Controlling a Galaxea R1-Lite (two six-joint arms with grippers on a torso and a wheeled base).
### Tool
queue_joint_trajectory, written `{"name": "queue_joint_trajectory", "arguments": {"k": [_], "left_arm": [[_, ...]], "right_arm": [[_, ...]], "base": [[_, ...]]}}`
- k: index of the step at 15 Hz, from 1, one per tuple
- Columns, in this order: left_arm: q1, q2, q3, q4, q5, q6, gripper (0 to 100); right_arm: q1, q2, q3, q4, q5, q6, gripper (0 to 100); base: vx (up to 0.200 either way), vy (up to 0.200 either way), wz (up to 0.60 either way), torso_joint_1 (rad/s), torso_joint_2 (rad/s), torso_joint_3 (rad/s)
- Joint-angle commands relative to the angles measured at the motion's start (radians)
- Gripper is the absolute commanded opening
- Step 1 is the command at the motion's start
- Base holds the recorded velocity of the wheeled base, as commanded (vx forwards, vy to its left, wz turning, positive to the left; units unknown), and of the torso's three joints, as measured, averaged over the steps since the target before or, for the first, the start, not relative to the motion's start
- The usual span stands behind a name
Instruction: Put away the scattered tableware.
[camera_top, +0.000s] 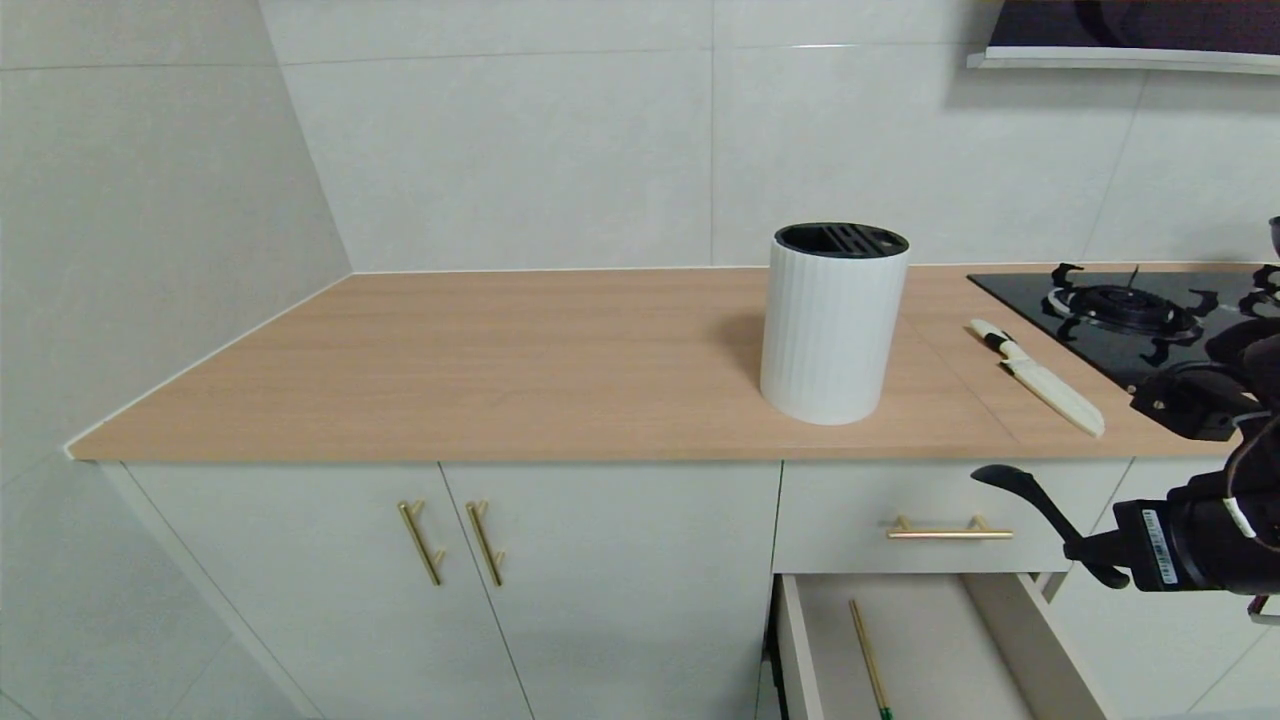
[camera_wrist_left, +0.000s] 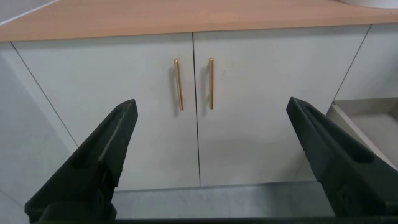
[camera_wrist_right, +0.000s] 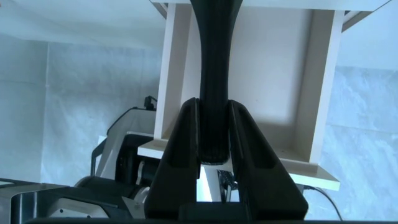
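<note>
Now our right gripper (camera_wrist_right: 213, 106) clamps a black utensil (camera_top: 1045, 515) above the open drawer (camera_top: 1010, 640)
Our left gripper (camera_wrist_left: 210, 106) gapes empty before cabinet doors (camera_wrist_left: 261, 124); a knife (camera_top: 1040, 378) lies on the counter (camera_top: 500, 360) near the white holder (camera_top: 830, 330)

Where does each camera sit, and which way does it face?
Head view: on the head, looking forward and down at the counter, holder and open drawer; the right fingers show, shut on a black utensil.
Left wrist view: on the left wrist, facing the cabinet doors between the open left fingers.
Right wrist view: on the right wrist, looking along the right fingers into the drawer.
Shared: head and right wrist views show the drawer and utensil.
</note>
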Motion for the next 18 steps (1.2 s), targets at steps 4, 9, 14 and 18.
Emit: {"name": "queue_joint_trajectory", "arguments": {"k": [4, 9, 14, 18], "left_arm": [[0.000, 0.000, 0.000, -0.001, 0.000, 0.000, 100], [0.000, 0.000, 0.000, 0.000, 0.000, 0.000, 100], [0.000, 0.000, 0.000, -0.001, 0.000, 0.000, 100], [0.000, 0.000, 0.000, 0.000, 0.000, 0.000, 100]], "right_arm": [[0.000, 0.009, 0.002, 0.001, 0.001, 0.000, 0], [0.000, 0.029, 0.007, -0.001, 0.001, -0.006, 0], [0.000, 0.059, 0.008, -0.001, -0.002, -0.012, 0], [0.000, 0.069, 0.008, -0.001, -0.004, -0.012, 0]], "base": [[0.000, 0.000, 0.00, -0.155, 0.36, 0.213], [0.000, 0.000, 0.00, -0.190, 0.47, 0.279], [0.000, 0.000, 0.00, -0.165, 0.47, 0.297], [0.000, 0.000, 0.00, -0.130, 0.45, 0.316]]}}
